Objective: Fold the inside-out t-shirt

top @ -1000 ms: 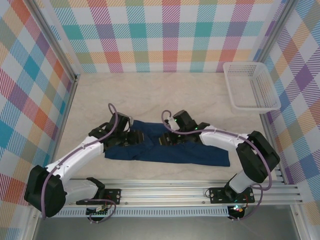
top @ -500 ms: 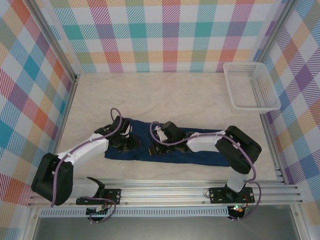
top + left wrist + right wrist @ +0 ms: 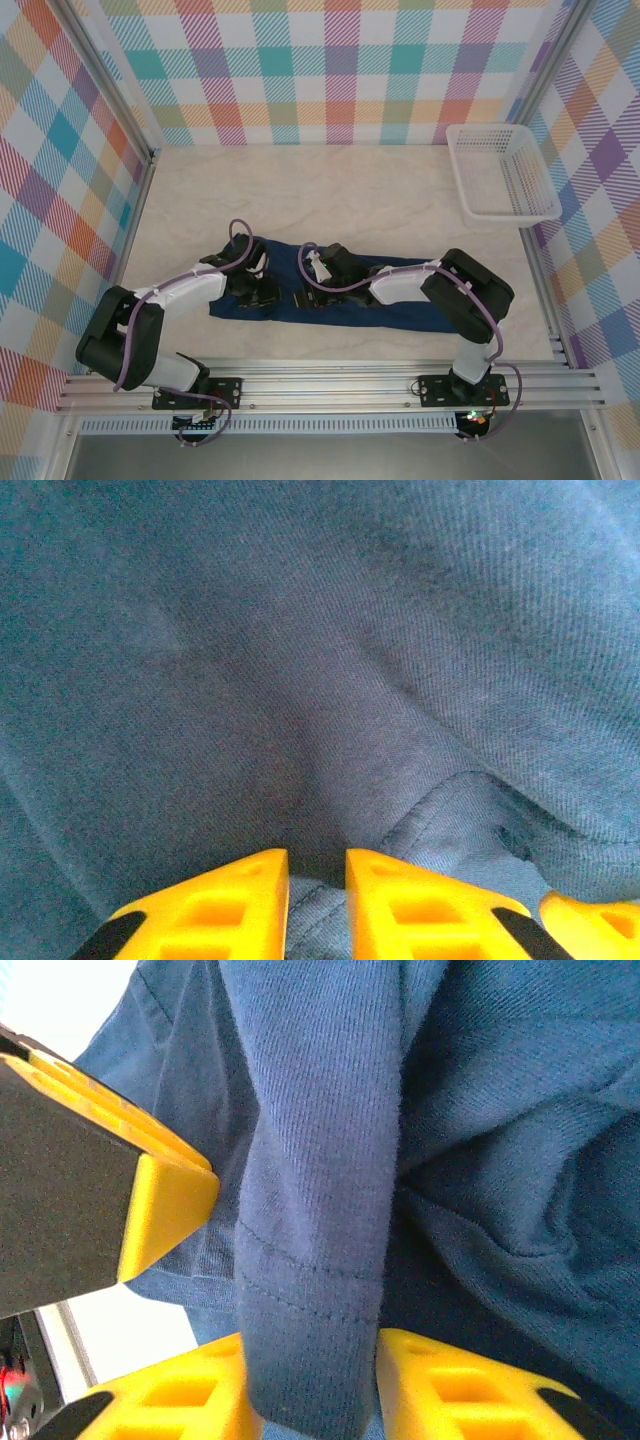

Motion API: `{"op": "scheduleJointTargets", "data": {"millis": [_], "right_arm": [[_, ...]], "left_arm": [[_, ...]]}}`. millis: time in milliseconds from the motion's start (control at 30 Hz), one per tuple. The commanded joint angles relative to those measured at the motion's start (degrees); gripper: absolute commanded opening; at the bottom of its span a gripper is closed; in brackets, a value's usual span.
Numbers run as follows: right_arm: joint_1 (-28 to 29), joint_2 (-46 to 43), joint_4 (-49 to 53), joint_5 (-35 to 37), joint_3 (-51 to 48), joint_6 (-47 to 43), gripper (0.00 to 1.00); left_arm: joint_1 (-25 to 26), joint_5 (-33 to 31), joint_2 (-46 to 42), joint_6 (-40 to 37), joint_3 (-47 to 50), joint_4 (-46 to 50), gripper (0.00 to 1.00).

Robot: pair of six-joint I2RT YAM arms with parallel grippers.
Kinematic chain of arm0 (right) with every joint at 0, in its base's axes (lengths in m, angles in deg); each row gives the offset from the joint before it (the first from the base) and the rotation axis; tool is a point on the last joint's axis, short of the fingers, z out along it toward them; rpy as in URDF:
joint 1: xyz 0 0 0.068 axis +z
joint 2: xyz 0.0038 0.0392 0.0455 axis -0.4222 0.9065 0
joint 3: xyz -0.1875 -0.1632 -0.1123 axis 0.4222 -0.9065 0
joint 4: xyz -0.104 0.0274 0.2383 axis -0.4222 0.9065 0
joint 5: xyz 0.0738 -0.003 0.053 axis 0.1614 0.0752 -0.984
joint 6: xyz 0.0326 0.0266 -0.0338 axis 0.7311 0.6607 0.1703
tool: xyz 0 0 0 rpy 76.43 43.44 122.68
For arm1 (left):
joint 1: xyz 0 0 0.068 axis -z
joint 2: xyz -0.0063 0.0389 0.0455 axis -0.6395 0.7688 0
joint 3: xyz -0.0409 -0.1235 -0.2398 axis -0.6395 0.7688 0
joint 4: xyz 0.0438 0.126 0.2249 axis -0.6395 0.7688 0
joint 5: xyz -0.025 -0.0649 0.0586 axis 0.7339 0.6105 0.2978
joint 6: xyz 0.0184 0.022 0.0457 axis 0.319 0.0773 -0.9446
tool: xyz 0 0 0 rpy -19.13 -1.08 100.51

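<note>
navy t-shirt [image 3: 480, 1110], hem between right end effector [image 3: 310, 1385]

Far right on the pale, marbled table [image 3: 330, 190], close to the corner: a white mesh basket [image 3: 490, 126], upright, open side up. Around the far, left and right sides: walls [image 3: 330, 70] in pastel plaid. Along the near edge, running left to right: a ribbed aluminium rail [image 3: 340, 385].
</note>
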Motion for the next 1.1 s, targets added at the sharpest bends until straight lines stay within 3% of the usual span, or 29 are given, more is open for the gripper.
{"op": "scheduleJointTargets", "data": {"millis": [0,200,300,533,900,1067], "right_arm": [[0.46,1.48,-2.26,-0.66,1.24,0.11,0.26],[0.46,0.48,-0.43,2.32,1.13,-0.39,0.07],[0.46,-1.14,1.3,3.43,0.53,-0.91,0.0],[0.46,-4.16,5.91,4.14,-1.08,-2.35,0.0],[0.55,-6.29,11.89,6.41,-0.42,-3.97,0.0],[1.25,-5.69,12.94,6.49,0.79,-5.03,0.0]], "left_arm": [[0.41,0.54,0.43,-0.36,0.73,-0.96,0.16],[0.32,0.17,-0.56,-0.56,1.12,-0.81,0.0],[0.33,-1.46,-2.74,-0.92,1.27,0.72,0.0],[-0.55,-7.42,-9.21,-1.0,2.73,5.26,0.0],[-1.43,-11.56,-15.01,1.12,3.88,8.17,0.0],[-1.35,-6.49,-15.64,1.38,4.47,4.78,0.0]]}}
